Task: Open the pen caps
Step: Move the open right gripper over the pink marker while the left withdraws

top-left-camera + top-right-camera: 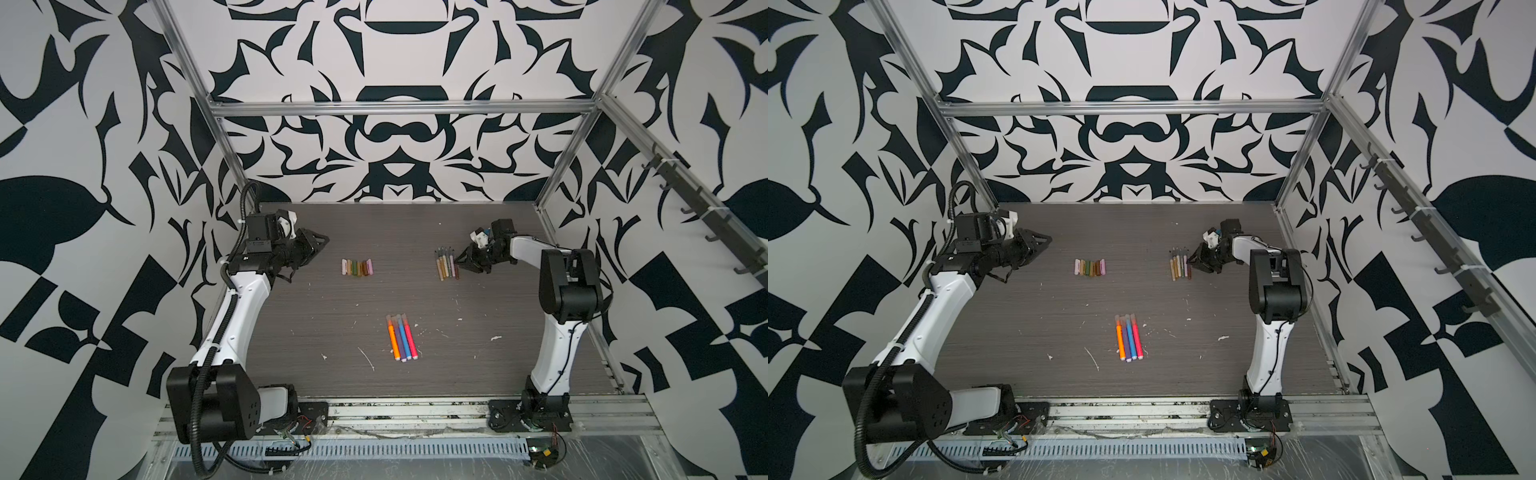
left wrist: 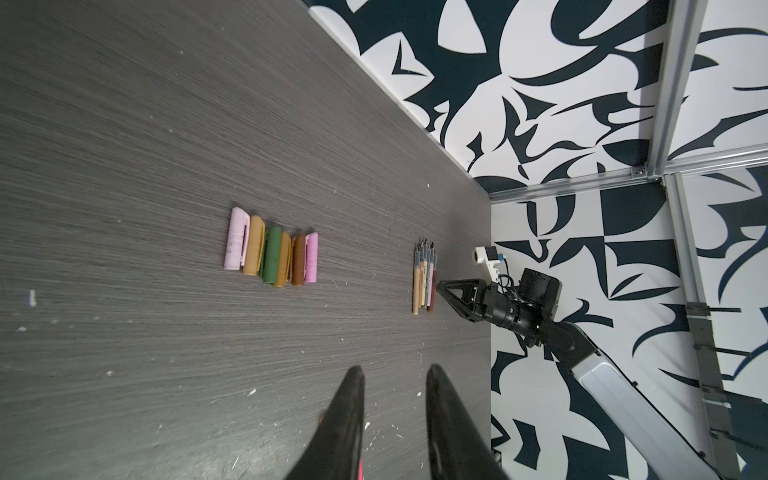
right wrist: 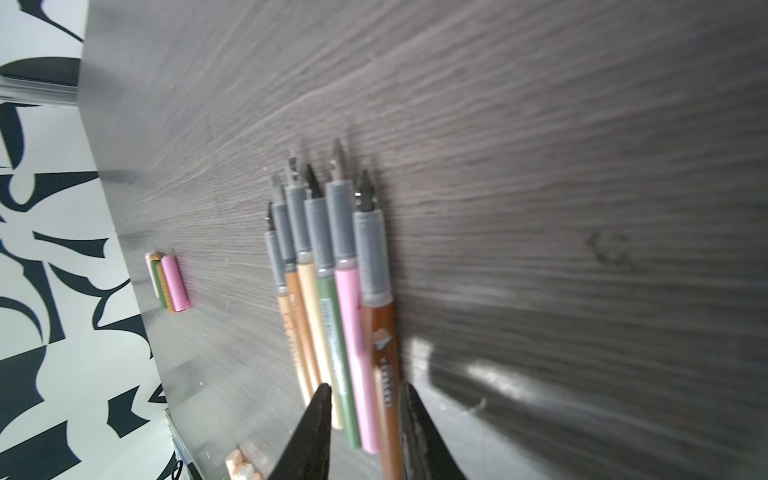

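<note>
Pen caps (image 2: 272, 257), six that can be counted (pink, tan, green, ochre, brown, pink), lie side by side and touching in a short row on the table (image 1: 332, 307). The table is a dark grey wood-grain top, dotted with white flecks (image 1: 368, 359). Walls (image 1: 395, 145) with a bold black-and-white pattern close it in on three sides, and a bare metal frame (image 1: 395, 107) runs along them.

The left gripper (image 2: 395, 369) hangs above the table with its black fingers (image 2: 353, 399) parted by a narrow gap. Nothing is between them and they touch nothing. The row of caps lies well ahead of these fingertips.

The right gripper (image 3: 366, 385) is low over the back ends of six thin pens (image 3: 332, 291), which lie bunched together with their nibs bare and pointing away from it. Its fingers (image 3: 316, 415) are slightly parted. The brown, pink and green barrels run through the gap, and no single pen looks pinched. Whether a fingertip brushes the brown barrel cannot be told, as that view is blurred.

Four thick pens (image 1: 401, 336), orange, purple, blue and pink, lie together well apart from both pairs of fingers, back toward the arms' bases.
</note>
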Tool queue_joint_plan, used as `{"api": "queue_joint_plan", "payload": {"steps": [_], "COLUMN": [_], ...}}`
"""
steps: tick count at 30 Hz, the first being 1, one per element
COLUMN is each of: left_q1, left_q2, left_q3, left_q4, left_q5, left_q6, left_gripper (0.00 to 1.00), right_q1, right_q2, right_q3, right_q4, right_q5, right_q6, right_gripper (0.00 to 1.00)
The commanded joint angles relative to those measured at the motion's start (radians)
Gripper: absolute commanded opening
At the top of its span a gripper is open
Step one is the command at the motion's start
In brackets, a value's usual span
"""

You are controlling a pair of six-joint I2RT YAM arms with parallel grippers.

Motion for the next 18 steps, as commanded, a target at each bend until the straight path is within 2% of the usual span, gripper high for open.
{"api": "queue_joint_plan", "payload": {"steps": [1, 6, 9, 13, 18], "left_q1": [0.003, -0.014, -0.063, -0.220, -0.337], "left_q2": [-0.050, -0.032, -0.008, -0.013, -0.039], "left_q3": [0.005, -0.007, -0.028, -0.031, -0.020], "left_q4": [0.014, 0.054, 0.108, 0.111, 0.053], "left_q5": [-0.049, -0.069, -0.060, -0.218, -0.345], "left_q6": [0.006, -0.050, -0.107, -0.064, -0.025], "left_gripper": [0.29, 0.29, 0.29, 0.29, 0.29], "right_q1": [-0.003, 0.014, 0.079, 0.265, 0.541], "right_q2": [-0.097, -0.199, -0.290, -0.427, -0.584], "right_q3": [0.033, -0.033, -0.099, -0.230, -0.390], "right_q4": [0.001, -0.027, -0.085, -0.134, -0.136], "right_q5": [-0.032, -0.009, 0.036, 0.139, 0.307], "right_q6": [0.014, 0.044, 0.026, 0.024, 0.116], "right_gripper": [0.30, 0.28, 0.28, 0.27, 0.27]}}
